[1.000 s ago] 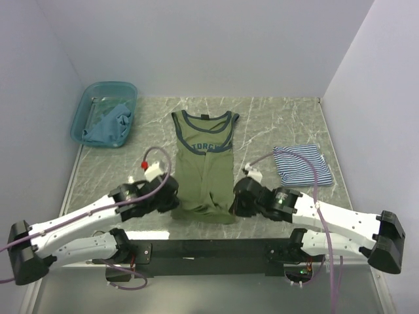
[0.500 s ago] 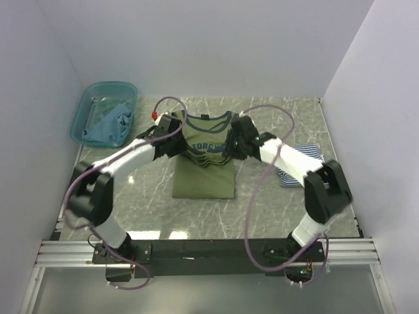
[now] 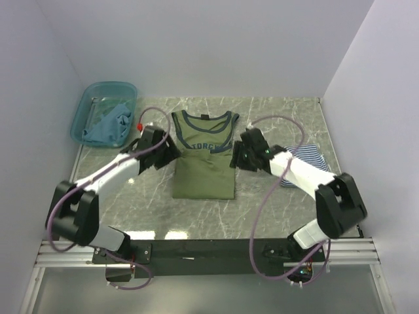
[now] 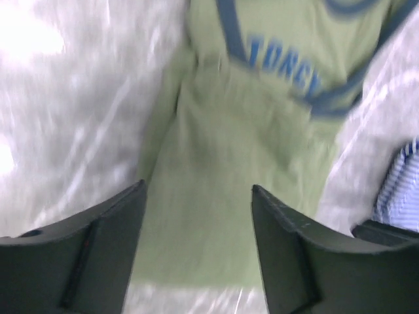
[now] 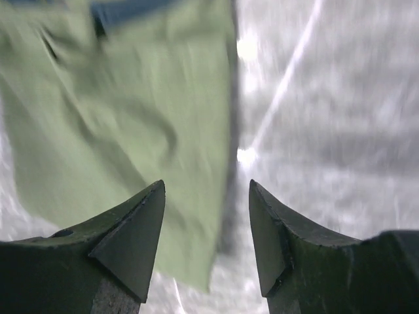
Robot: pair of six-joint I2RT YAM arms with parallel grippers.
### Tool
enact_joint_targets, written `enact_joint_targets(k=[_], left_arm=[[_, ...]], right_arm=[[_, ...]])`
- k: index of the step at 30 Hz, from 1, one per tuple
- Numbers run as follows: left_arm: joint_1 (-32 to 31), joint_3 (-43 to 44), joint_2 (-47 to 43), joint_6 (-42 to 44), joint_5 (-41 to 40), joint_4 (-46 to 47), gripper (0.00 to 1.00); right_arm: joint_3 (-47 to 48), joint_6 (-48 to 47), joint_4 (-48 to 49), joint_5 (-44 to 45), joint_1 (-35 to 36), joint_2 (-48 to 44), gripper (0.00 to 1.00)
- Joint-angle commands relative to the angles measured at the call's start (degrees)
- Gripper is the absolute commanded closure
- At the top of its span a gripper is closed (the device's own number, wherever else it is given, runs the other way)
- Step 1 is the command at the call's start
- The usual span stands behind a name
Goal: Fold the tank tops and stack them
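Observation:
The olive green tank top lies in the middle of the table, its lower part folded up under the chest lettering. My left gripper hovers open at its left edge, and my right gripper is open at its right edge. Neither holds anything. In the left wrist view the open left gripper is over the olive tank top. The right gripper is over the edge of the olive tank top. The folded striped tank top lies to the right, partly behind my right arm. The teal-blue tank top sits crumpled in the basin.
A translucent teal plastic basin stands at the back left corner. White walls close in the marble table on three sides. Purple cables loop above both arms. The striped tank top shows at the right edge of the left wrist view.
Both grippers carried the olive top's near hem away from the bases and up to its chest. They have since opened, let go and drawn slightly outward.

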Motion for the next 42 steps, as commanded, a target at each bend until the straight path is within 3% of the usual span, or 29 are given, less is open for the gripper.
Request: enact_joint_targets(k=[1,6,9,12,20,27,30,31,34,42], left_arm=[[-1.64,-6.93,-5.44,-2.23,4.92,2.43,0.32],[-7.79,-9.76,-7.13,-3.11,3.10,3.86,0.43],[-11.13,-8.09,-4.40,-3.90,0.83,2.45,0.56],[-12.46,-8.88,-2.64,-6.18,-0.42,2.45,0.73],[-13.51,-11.60,0.52,-9.96,-3.49,-0.80,0.99],[-13.95,-13.71,1.14,-10.67,-4.02,-1.86,0.99],[-14.04,-14.33,1.32,-10.58,-3.58,-1.59,0.99],[-14.04,-14.33,1.40,-10.50,-3.85,-1.68,0.99],[-14.04,-14.50,1.32,-10.23,-3.85,-2.12,0.99],[-14.04,-15.21,0.88,-9.71,-4.02,-2.73,1.00]], right_arm=[[-7.45,2.70,3.16,0.28,0.94,-6.13,0.39],[-3.89,-0.10,6.16,2.74,0.50,-1.58,0.39],[0.86,-1.86,7.83,2.39,-0.99,4.31,0.40],[5.69,-2.47,8.71,0.03,-2.75,9.85,0.43],[10.27,-3.09,8.36,-0.42,-3.19,17.07,0.47],[9.83,-2.48,8.71,-1.21,-3.19,18.65,0.53],[9.57,-2.47,9.24,-1.30,-3.20,18.74,0.60],[9.66,-2.39,9.41,-1.30,-3.11,18.65,0.68],[11.15,-2.82,8.54,-1.30,-3.20,19.70,0.71],[12.12,-3.36,7.92,-1.30,-3.28,20.67,0.60]])
